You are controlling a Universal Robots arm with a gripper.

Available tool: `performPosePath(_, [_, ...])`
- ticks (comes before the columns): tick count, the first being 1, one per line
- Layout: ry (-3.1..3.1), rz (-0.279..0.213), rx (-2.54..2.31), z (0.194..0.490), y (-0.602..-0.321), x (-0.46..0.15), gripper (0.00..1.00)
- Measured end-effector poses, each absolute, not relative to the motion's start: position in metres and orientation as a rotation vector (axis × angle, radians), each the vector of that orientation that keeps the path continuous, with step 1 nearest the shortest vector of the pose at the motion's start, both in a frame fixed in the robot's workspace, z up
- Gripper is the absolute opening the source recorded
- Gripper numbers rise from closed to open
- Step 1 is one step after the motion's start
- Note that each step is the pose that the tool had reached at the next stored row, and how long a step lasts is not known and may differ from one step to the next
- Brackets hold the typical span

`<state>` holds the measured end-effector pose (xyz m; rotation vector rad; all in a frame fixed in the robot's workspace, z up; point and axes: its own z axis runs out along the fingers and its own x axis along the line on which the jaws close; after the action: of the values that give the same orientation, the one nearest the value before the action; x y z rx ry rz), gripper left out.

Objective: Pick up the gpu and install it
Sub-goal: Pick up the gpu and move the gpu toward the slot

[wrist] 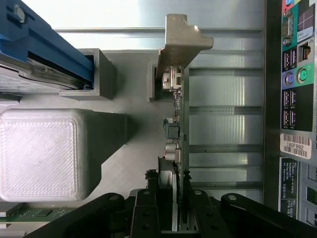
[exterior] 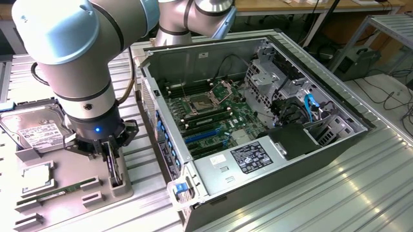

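Observation:
The gpu (exterior: 115, 169) stands on edge in a slot of the grey fixture tray (exterior: 71, 212), at the exterior view's left beside the open computer case (exterior: 290, 150). My gripper (exterior: 110, 147) comes down from above, one finger on each face of the card, shut on it. In the wrist view the gpu (wrist: 178, 114) runs away from my gripper (wrist: 168, 174) as a thin edge-on board. Its silver end bracket (wrist: 179, 39) is at the far end, and the black fingertips (wrist: 150, 175) press against both sides. The card's lower edge still sits in the tray's holder.
The case lies on its side with the motherboard (exterior: 213, 116) exposed, and its rear port panel (wrist: 297, 74) is close beside the card. On the tray are a hard drive (exterior: 38, 128), a processor (exterior: 36, 176) and a green memory stick (exterior: 59, 191). A grey block (wrist: 39, 153) rises beside the card.

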<state>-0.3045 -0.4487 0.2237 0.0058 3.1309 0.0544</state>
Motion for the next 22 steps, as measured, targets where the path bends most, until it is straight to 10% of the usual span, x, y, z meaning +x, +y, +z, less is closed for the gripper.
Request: performPosePath(22, [3.131,0.054,0.006,0.262,-0.449,-0.305,0.27])
